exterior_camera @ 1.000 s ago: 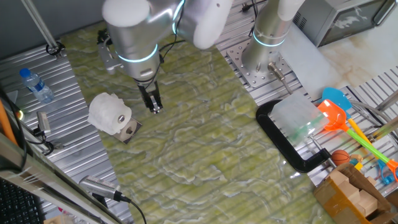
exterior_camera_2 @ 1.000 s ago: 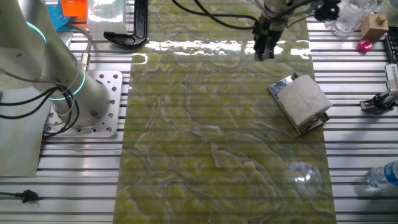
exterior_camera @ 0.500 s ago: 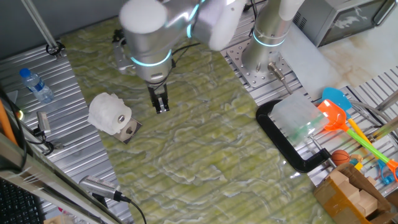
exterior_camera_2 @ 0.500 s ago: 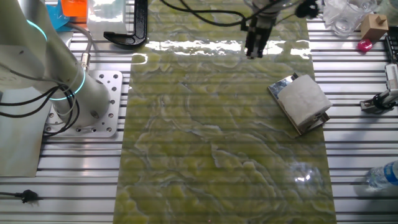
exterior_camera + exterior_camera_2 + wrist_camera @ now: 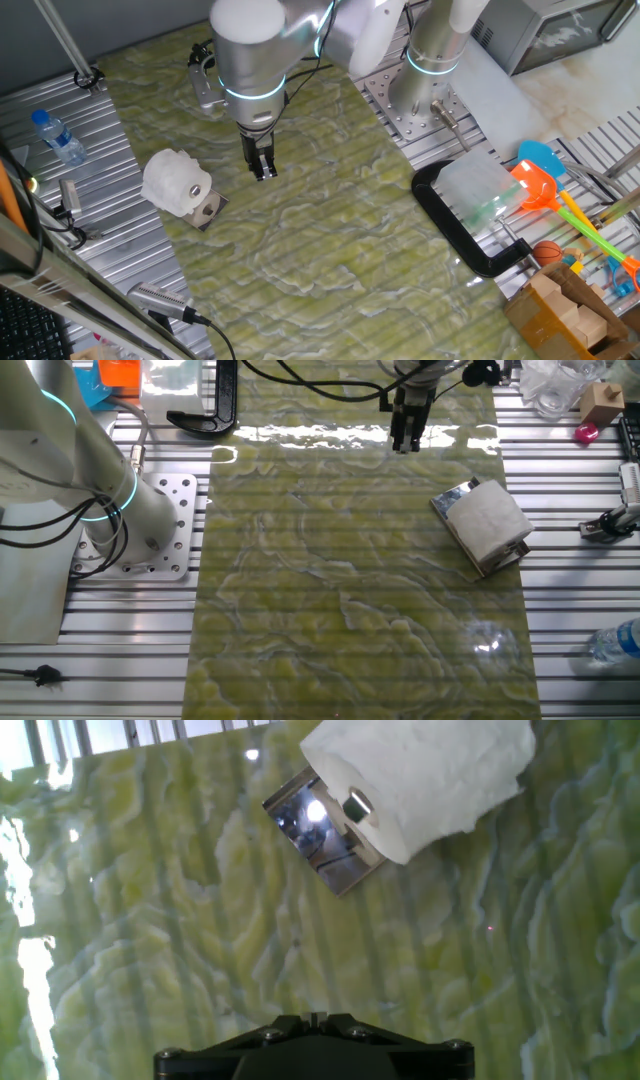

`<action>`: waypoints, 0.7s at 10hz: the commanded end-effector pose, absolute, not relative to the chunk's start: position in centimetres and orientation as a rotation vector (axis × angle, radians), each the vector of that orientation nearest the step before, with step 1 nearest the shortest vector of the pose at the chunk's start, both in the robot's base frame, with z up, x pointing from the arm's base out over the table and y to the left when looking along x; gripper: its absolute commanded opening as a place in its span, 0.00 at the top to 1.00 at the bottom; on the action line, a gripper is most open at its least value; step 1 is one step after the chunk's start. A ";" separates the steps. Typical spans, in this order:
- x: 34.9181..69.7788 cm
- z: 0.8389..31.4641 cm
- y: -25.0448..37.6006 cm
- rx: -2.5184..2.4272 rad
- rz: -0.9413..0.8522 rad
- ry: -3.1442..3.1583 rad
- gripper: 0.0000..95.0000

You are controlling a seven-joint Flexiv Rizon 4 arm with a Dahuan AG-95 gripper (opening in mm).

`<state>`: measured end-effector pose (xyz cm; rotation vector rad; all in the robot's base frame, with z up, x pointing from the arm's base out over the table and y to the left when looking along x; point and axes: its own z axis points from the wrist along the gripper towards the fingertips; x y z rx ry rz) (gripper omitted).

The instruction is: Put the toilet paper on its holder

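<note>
Hanging above the green mat [image 5: 330,230] with fingers together and nothing between them: gripper [image 5: 264,172], in one fixed view. Well apart from the roll [image 5: 175,182], off to the roll's right in the picture. Roll lying on its side at the mat's left edge, seated on the holder [image 5: 207,207], whose brown plate shows at the roll's lower right end. Bottle [image 5: 58,137] standing on the ribbed table [image 5: 110,200] to the upper left of the roll. Black clamp [image 5: 460,235] on the right side of the mat, apart from everything else noted.

Seen in the other fixed view: gripper [image 5: 405,440] near the far edge of the mat [image 5: 350,580], fingers closed, empty. Roll [image 5: 490,525] toward the right edge of the mat, holder [image 5: 455,496] plate shiny at the roll's far end. Clamp [image 5: 210,410] at top left.

Seen in the hand view: the dark closed fingers of the gripper at the bottom edge; fingertips meeting in the middle. Roll [image 5: 425,770] at top, rod end showing in its core hole, reflective plate of the holder [image 5: 315,835] touching the roll's end face and resting on the mat [image 5: 300,940].
</note>
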<state>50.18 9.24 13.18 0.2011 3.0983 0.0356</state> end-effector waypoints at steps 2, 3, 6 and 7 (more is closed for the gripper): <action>50.2 13.1 9.3 0.240 0.036 3.065 1.00; 50.2 13.1 9.2 0.249 0.038 3.066 1.00; 50.3 13.1 9.2 0.244 0.057 3.068 1.00; 50.3 13.1 9.2 0.243 0.063 3.068 1.00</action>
